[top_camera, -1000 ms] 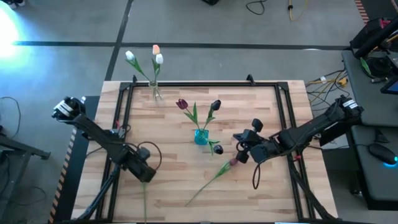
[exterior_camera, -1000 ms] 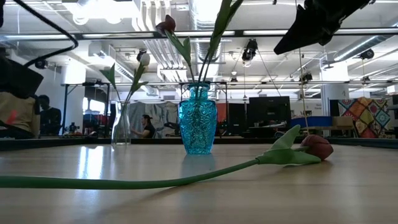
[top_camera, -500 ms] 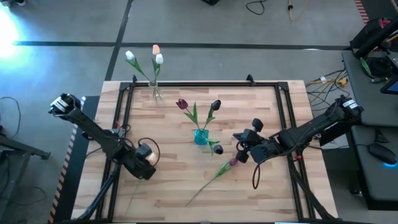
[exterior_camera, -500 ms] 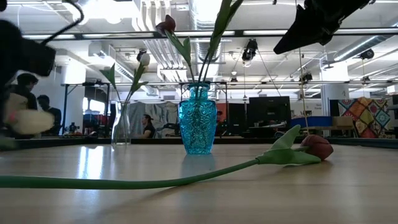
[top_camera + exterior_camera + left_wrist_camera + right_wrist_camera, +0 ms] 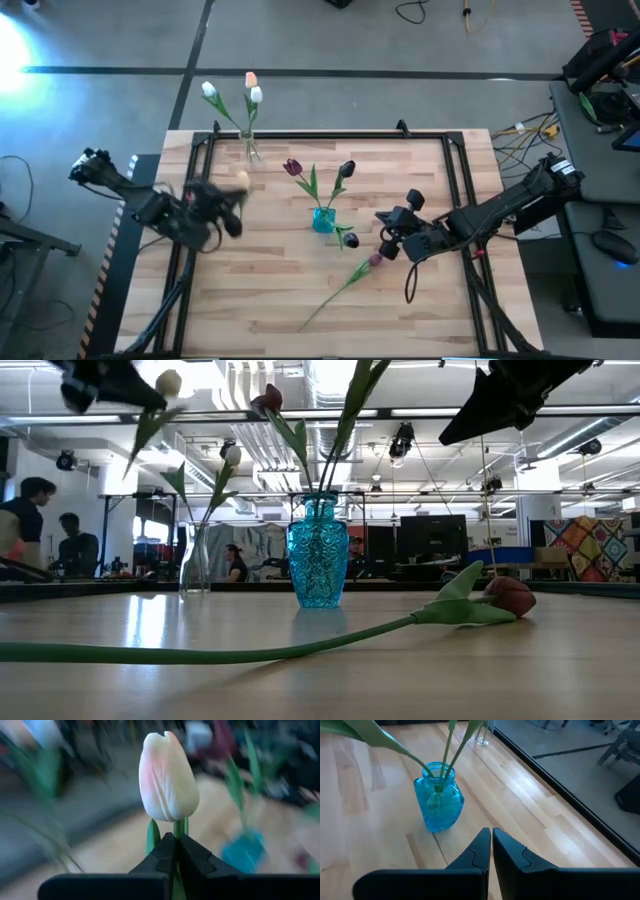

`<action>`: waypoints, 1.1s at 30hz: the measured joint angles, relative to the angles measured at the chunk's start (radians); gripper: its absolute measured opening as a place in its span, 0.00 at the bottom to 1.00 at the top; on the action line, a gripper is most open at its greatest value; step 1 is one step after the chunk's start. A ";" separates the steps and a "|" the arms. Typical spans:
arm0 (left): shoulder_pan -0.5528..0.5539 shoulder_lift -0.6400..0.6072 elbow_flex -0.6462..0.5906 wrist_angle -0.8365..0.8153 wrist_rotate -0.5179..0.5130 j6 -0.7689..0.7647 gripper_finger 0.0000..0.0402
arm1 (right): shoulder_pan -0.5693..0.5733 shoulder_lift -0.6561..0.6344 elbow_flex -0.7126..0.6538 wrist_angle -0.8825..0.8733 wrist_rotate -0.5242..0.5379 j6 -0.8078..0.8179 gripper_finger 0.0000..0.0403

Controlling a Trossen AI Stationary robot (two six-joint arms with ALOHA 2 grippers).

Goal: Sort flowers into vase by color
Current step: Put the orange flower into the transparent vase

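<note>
Left gripper (image 5: 176, 851): gripping a cream-peach tulip (image 5: 168, 776) by the stem, head standing just above the fingertips; riding raised over the table's (image 5: 270, 310) left side.
Clear vase (image 5: 250, 148): standing at the far left edge, holding three pale tulips.
Blue vase (image 5: 323, 219): sitting mid-table, holding purple tulips (image 5: 293, 167).
Loose tulip (image 5: 372, 262): lying flat, head just beside the right gripper.
Right gripper (image 5: 491, 854): hovering right of the blue vase, fingers pressed together, gripping nothing.

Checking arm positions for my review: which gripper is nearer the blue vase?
Right. The right gripper hovers just beside the blue vase; the left gripper, holding a cream tulip, is farther off.
</note>
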 joint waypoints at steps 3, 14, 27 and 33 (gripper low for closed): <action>0.022 -0.052 0.057 0.038 -0.146 0.181 0.00 | 0.000 0.004 0.000 0.001 0.001 0.000 0.03; 0.072 -0.201 0.093 0.364 -0.167 0.755 0.00 | 0.000 0.034 0.000 0.005 0.027 -0.013 0.03; 0.602 -0.207 0.061 0.719 0.534 1.118 0.00 | 0.000 0.032 0.000 0.007 0.027 -0.019 0.03; 0.888 -0.195 0.057 0.778 0.786 1.118 0.00 | 0.000 0.032 0.000 0.007 0.027 -0.027 0.03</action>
